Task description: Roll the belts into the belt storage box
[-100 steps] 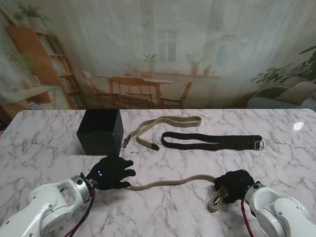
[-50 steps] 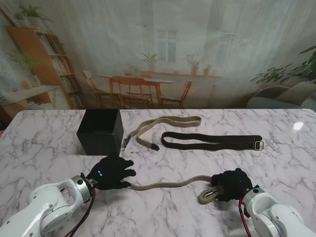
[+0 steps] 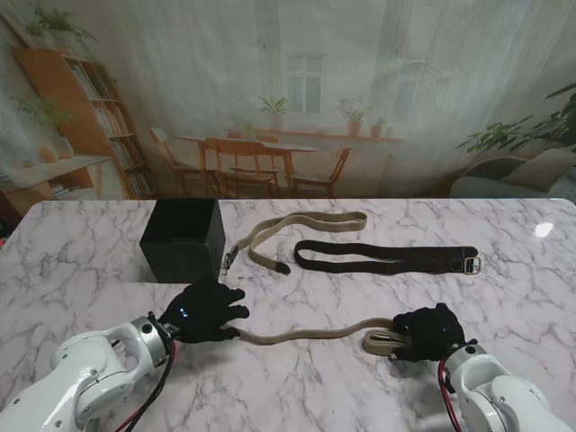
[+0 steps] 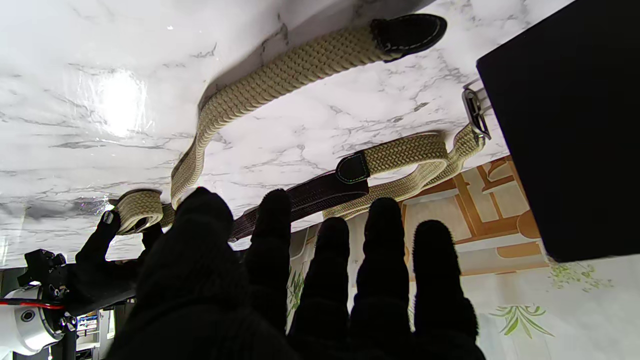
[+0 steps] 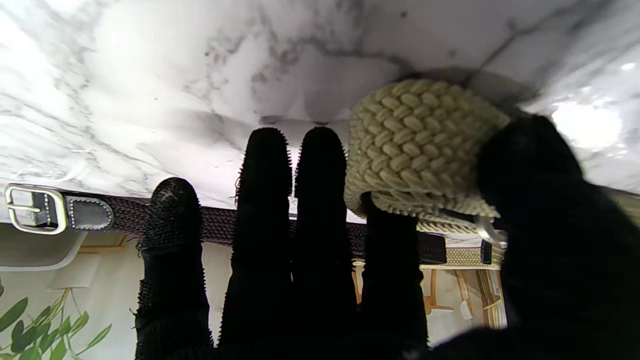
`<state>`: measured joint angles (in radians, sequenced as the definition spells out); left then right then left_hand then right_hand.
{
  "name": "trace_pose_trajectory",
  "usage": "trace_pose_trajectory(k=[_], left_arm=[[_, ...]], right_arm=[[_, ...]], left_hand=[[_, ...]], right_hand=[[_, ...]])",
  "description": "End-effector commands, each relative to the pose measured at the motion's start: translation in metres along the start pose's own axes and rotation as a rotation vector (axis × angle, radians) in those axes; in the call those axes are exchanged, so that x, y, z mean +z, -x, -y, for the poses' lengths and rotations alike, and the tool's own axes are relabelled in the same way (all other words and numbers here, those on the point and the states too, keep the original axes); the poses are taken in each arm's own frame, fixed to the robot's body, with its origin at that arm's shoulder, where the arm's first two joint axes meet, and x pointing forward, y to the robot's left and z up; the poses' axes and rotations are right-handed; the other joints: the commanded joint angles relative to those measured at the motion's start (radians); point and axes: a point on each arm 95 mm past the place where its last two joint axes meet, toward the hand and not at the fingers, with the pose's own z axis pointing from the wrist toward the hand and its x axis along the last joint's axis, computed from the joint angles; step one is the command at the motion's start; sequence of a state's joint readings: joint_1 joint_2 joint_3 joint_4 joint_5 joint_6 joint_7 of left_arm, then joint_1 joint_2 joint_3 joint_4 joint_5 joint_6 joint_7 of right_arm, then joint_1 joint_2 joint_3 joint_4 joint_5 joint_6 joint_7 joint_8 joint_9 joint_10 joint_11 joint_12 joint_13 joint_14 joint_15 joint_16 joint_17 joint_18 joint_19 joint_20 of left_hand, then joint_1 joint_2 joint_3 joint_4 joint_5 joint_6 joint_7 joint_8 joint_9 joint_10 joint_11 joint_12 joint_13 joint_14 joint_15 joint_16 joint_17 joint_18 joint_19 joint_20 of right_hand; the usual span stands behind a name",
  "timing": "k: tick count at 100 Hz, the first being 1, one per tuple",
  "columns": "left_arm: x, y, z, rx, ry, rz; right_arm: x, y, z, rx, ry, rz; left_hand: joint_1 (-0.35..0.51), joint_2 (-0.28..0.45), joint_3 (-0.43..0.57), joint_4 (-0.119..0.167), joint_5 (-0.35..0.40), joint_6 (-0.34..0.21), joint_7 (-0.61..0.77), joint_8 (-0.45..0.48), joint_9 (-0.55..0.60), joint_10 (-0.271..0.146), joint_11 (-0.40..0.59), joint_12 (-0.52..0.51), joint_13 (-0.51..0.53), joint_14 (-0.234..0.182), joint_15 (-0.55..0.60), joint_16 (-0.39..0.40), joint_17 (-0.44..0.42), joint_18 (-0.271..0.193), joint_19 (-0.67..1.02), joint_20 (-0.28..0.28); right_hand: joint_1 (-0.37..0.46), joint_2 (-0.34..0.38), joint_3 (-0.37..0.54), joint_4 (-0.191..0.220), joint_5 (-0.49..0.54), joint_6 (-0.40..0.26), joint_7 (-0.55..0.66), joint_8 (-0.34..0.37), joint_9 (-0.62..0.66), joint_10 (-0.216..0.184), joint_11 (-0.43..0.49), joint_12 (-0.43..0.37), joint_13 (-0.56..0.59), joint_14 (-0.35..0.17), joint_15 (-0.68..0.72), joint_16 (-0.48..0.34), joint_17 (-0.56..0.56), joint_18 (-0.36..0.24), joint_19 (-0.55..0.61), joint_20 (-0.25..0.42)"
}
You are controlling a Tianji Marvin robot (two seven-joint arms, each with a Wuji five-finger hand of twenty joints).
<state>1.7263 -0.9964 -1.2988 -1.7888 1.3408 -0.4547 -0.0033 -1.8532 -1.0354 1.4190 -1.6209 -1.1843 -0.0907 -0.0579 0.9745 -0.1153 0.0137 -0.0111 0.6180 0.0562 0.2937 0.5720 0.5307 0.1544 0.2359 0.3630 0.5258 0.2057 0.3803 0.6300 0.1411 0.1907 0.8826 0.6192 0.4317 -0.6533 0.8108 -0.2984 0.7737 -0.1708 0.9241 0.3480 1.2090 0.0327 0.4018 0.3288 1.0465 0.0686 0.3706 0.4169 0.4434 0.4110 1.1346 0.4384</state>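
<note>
A woven beige belt stretches across the table near me, between my two hands. Its dark leather tip lies on the marble under my left hand, whose fingers are spread and grip nothing. My right hand pinches the belt's rolled-up end between thumb and forefinger; the coil rests against the table. The black belt storage box stands just beyond my left hand. Farther from me lie a second beige belt and a dark brown belt.
The second beige belt's metal buckle lies close to the box's wall. The dark brown belt's buckle points to the right. Bare marble surrounds the belts; a printed room backdrop rises behind the table.
My right hand has turned the belt's folded end up from its near side and brought it flat to its left, closer to the belt's run. My left hand has barely moved.
</note>
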Motion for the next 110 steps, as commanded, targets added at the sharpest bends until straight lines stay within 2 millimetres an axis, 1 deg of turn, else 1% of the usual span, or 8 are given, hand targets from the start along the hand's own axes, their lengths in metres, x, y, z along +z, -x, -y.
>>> trace_pose_trajectory(k=[1, 21, 56, 72, 81, 93, 104, 110], left_arm=[[0.003, 0.000, 0.001, -0.002, 0.006, -0.004], [0.005, -0.001, 0.001, -0.006, 0.009, -0.006], [0.004, -0.001, 0.000, -0.009, 0.006, 0.000], [0.004, -0.001, -0.001, -0.010, 0.005, 0.000], [0.004, -0.001, -0.001, -0.010, 0.004, -0.001], [0.004, -0.001, -0.001, -0.010, 0.003, -0.002], [0.004, -0.001, -0.002, -0.010, 0.003, -0.001], [0.004, -0.001, -0.002, -0.009, 0.002, -0.001]], right_arm=[[-0.001, 0.004, 0.006, 0.001, -0.004, 0.021], [0.000, 0.006, 0.012, -0.005, 0.019, 0.019], [0.000, 0.002, 0.014, 0.060, 0.006, -0.006], [-0.002, 0.001, 0.014, 0.090, 0.011, -0.001], [-0.003, 0.001, 0.014, 0.099, 0.019, 0.003], [-0.001, 0.001, 0.016, 0.080, 0.036, 0.000], [0.001, 0.000, 0.018, 0.079, 0.055, -0.009], [0.003, -0.001, 0.018, 0.084, 0.080, -0.015]], left_hand=[[0.004, 0.037, -0.017, 0.007, 0.019, 0.008, 0.009, 0.005, -0.026, 0.004, -0.020, -0.006, -0.007, -0.001, -0.025, 0.000, -0.013, 0.033, -0.024, 0.004], [0.002, 0.038, -0.017, 0.007, 0.019, 0.009, 0.009, 0.005, -0.029, 0.006, -0.021, -0.006, -0.009, -0.002, -0.026, 0.000, -0.013, 0.033, -0.024, 0.005], [0.002, 0.037, -0.017, 0.008, 0.017, 0.012, 0.008, 0.005, -0.034, 0.008, -0.021, -0.006, -0.012, -0.001, -0.026, 0.000, -0.013, 0.032, -0.025, 0.004], [0.002, 0.038, -0.016, 0.008, 0.016, 0.012, 0.007, 0.004, -0.038, 0.007, -0.021, -0.006, -0.014, -0.003, -0.026, 0.000, -0.013, 0.032, -0.025, 0.004], [-0.001, 0.039, -0.018, 0.007, 0.016, 0.012, 0.007, 0.003, -0.038, 0.006, -0.021, -0.006, -0.014, -0.003, -0.026, 0.000, -0.015, 0.033, -0.025, 0.004], [-0.002, 0.041, -0.018, 0.007, 0.015, 0.014, 0.006, 0.003, -0.042, 0.008, -0.021, -0.006, -0.017, -0.003, -0.026, 0.000, -0.015, 0.033, -0.025, 0.004], [-0.002, 0.041, -0.017, 0.008, 0.015, 0.014, 0.006, 0.003, -0.044, 0.009, -0.022, -0.007, -0.018, -0.003, -0.027, -0.001, -0.016, 0.033, -0.026, 0.004], [-0.003, 0.041, -0.018, 0.008, 0.016, 0.014, 0.007, 0.003, -0.044, 0.009, -0.022, -0.007, -0.018, -0.002, -0.026, -0.001, -0.016, 0.032, -0.025, 0.004]], right_hand=[[0.035, 0.099, 0.051, 0.023, 0.142, -0.070, 0.149, 0.018, -0.071, 0.015, -0.037, 0.004, -0.030, 0.018, 0.013, 0.004, -0.012, 0.052, 0.002, 0.016], [0.034, 0.056, 0.082, 0.038, 0.142, -0.052, 0.132, -0.015, -0.341, 0.011, -0.003, -0.014, -0.128, 0.014, 0.004, 0.006, -0.022, 0.041, 0.002, 0.019], [0.241, 0.042, 0.143, 0.046, -0.209, -0.307, 0.105, 0.206, -0.471, 0.041, 0.058, 0.011, -0.260, 0.055, -0.014, -0.024, -0.080, 0.162, -0.071, 0.015], [0.112, 0.024, 0.130, 0.051, -0.292, -0.258, 0.019, 0.210, -0.602, 0.073, 0.080, 0.015, -0.327, 0.089, -0.036, -0.048, -0.095, 0.181, -0.098, 0.001], [0.012, 0.013, 0.134, 0.146, -0.295, -0.199, -0.073, 0.246, -0.714, 0.100, 0.073, -0.003, -0.401, 0.096, -0.060, -0.074, -0.133, 0.164, -0.106, -0.008], [-0.009, 0.005, 0.089, 0.164, -0.268, -0.131, -0.099, 0.275, -0.845, 0.123, 0.049, -0.057, -0.493, 0.109, -0.105, -0.127, -0.195, 0.132, -0.128, -0.025], [-0.018, 0.009, 0.092, 0.160, -0.203, -0.088, -0.095, 0.264, -0.865, 0.086, 0.045, -0.069, -0.532, 0.116, -0.135, -0.155, -0.239, 0.120, -0.156, -0.046], [0.012, 0.009, 0.083, 0.066, -0.155, -0.093, 0.006, 0.125, -0.823, 0.033, 0.046, -0.071, -0.527, 0.101, -0.134, -0.175, -0.249, 0.113, -0.152, -0.077]])
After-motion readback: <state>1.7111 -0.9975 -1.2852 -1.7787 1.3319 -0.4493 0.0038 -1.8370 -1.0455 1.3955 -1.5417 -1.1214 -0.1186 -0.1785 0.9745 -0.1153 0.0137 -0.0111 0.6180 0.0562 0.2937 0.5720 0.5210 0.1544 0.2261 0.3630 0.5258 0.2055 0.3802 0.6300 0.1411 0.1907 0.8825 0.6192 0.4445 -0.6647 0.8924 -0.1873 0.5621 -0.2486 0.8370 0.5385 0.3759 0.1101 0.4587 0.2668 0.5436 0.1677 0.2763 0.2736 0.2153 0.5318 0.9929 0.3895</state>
